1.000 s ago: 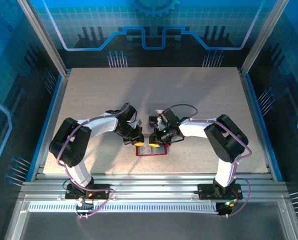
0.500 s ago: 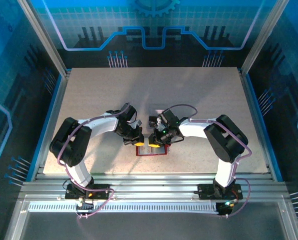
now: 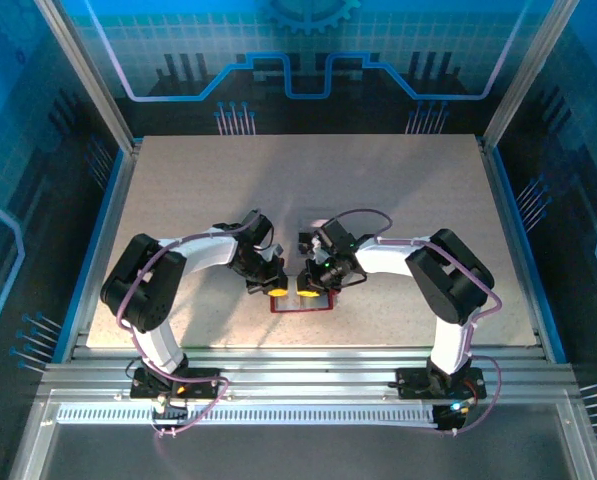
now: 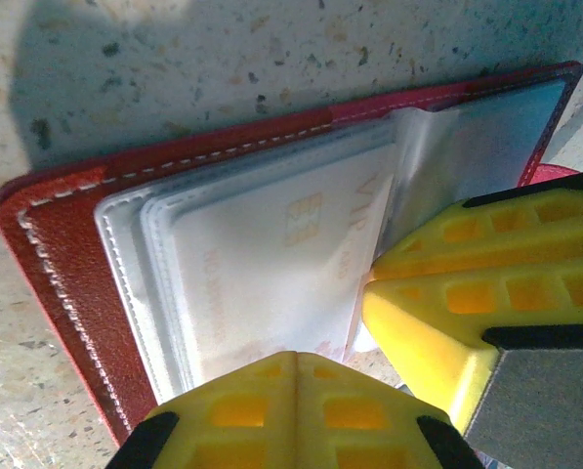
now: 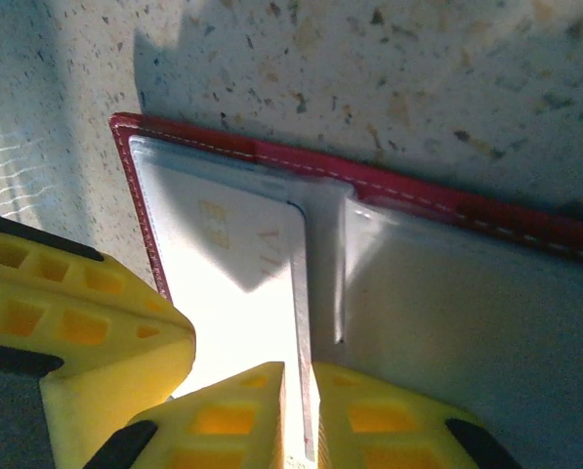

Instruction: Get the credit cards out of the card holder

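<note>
**Pale credit card [image 4: 271, 264] sleeved in the open card holder [image 4: 47, 254]**
Probably light, stiff and slick inside its clear sleeve [image 4: 154, 283]. Best pinched at its 3 o'clock edge. I cannot tell whether the left claw [image 4: 335, 322] or the right claw [image 5: 237, 352] is clamping anything.

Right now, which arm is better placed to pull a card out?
Right, probably: the right gripper is part open around the edge of a card sleeve in the card holder; the left gripper is shut.
</note>
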`<action>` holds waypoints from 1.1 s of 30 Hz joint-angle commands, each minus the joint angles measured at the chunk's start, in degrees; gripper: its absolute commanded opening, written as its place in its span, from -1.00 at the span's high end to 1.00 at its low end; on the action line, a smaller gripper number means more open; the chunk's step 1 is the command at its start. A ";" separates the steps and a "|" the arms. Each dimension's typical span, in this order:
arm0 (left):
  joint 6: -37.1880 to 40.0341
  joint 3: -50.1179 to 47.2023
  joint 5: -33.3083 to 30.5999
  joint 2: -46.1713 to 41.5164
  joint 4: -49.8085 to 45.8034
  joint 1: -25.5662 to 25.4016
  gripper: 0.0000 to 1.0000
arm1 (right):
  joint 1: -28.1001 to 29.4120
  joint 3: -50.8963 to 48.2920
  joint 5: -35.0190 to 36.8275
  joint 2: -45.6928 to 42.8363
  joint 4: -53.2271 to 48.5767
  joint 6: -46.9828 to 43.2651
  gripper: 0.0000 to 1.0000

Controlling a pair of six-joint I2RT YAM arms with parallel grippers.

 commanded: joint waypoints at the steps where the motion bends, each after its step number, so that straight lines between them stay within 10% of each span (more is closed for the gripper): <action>1: 0.11 -0.84 0.73 0.91 -0.39 -0.61 1.00 | 0.57 0.61 0.81 -0.54 -1.67 -0.11 0.71; 24: 0.68 -1.10 -0.23 1.28 -0.81 -0.54 1.00 | 0.34 -3.25 -2.85 -0.16 9.30 6.06 0.70; 33: 0.72 -1.06 -0.17 1.31 -0.87 -0.57 1.00 | 1.13 -0.01 1.92 1.41 -1.00 0.52 0.69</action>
